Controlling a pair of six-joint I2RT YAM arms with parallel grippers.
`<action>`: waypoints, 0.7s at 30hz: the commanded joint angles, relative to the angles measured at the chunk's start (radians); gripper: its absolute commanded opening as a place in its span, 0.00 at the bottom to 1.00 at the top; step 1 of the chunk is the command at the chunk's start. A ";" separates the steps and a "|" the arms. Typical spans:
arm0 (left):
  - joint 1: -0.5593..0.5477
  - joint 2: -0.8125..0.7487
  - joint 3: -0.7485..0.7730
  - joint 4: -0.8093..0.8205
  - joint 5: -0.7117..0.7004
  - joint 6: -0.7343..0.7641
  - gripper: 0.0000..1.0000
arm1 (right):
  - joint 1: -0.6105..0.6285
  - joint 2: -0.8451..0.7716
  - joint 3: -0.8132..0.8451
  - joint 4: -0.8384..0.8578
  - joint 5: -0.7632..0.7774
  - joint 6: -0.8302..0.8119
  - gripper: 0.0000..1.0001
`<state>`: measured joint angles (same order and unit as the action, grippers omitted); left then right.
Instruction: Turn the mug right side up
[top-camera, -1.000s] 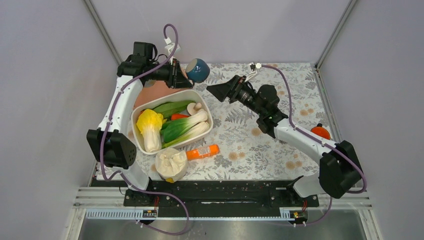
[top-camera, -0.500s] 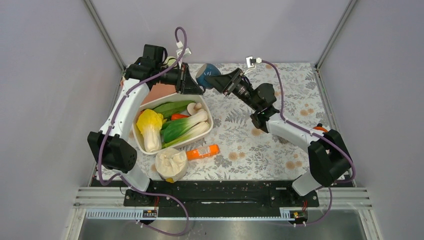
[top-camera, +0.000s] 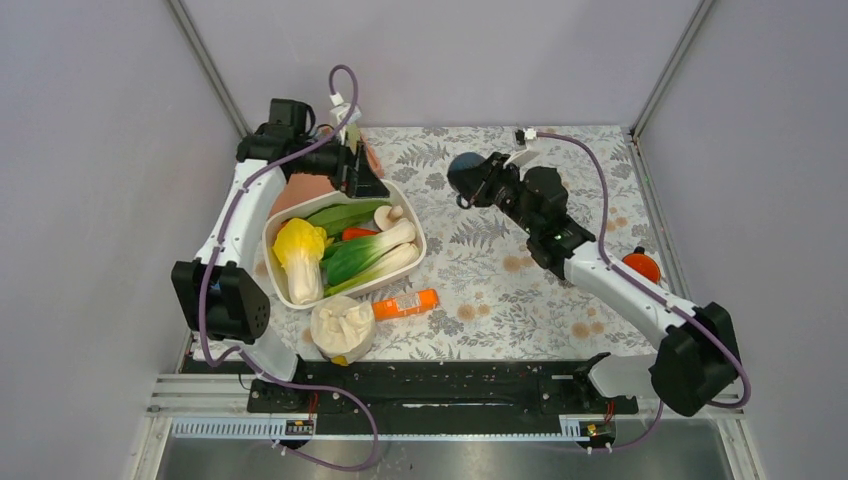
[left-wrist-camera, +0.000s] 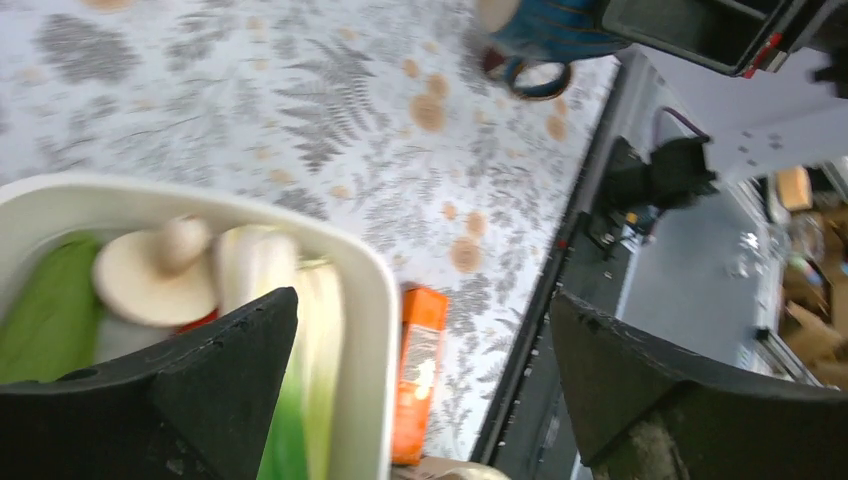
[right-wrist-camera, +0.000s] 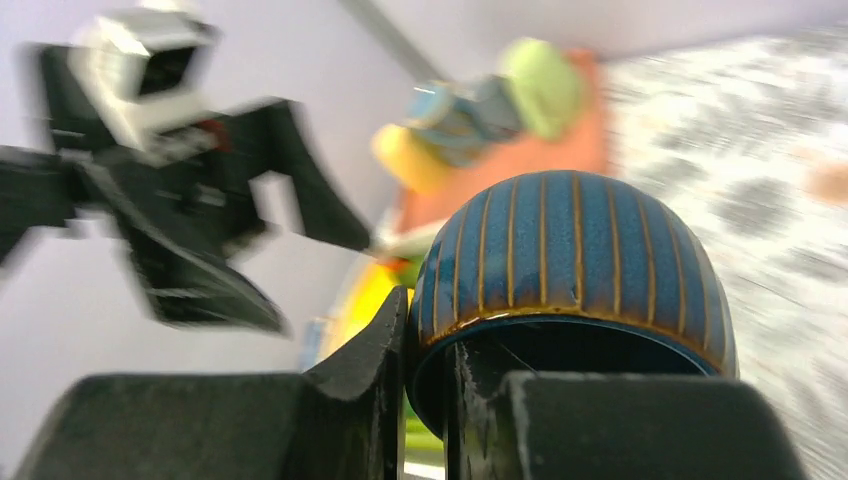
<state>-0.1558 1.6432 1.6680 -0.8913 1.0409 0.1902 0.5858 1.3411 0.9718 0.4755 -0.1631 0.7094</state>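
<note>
The fern-printed table cover (top-camera: 480, 290) carries a white bowl (left-wrist-camera: 372, 310) of vegetables and, just beside its near edge, an orange packet (top-camera: 405, 303) whose print is too small to read. The left gripper (left-wrist-camera: 422, 300) hangs over the bowl's far side with its fingers spread wide and nothing between them; the right gripper (right-wrist-camera: 435, 350) is clamped on the rim of the mug (right-wrist-camera: 575, 265), one finger inside and one outside. The mug is at the far middle of the cover, well to the right of the bowl; it is deep blue with thin brown vertical ribs, and its dark mouth faces the wrist.
</note>
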 joint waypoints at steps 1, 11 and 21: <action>0.115 -0.021 -0.001 -0.011 -0.081 0.081 0.99 | -0.009 -0.091 0.100 -0.546 0.271 -0.343 0.00; 0.259 -0.020 -0.040 -0.036 -0.362 0.191 0.99 | -0.019 0.111 0.162 -1.206 0.249 -0.457 0.00; 0.298 -0.058 -0.094 -0.036 -0.412 0.270 0.99 | -0.088 0.242 0.095 -1.196 0.134 -0.468 0.00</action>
<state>0.1314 1.6413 1.5925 -0.9421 0.6796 0.3977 0.5171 1.5856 1.0706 -0.7185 -0.0025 0.2680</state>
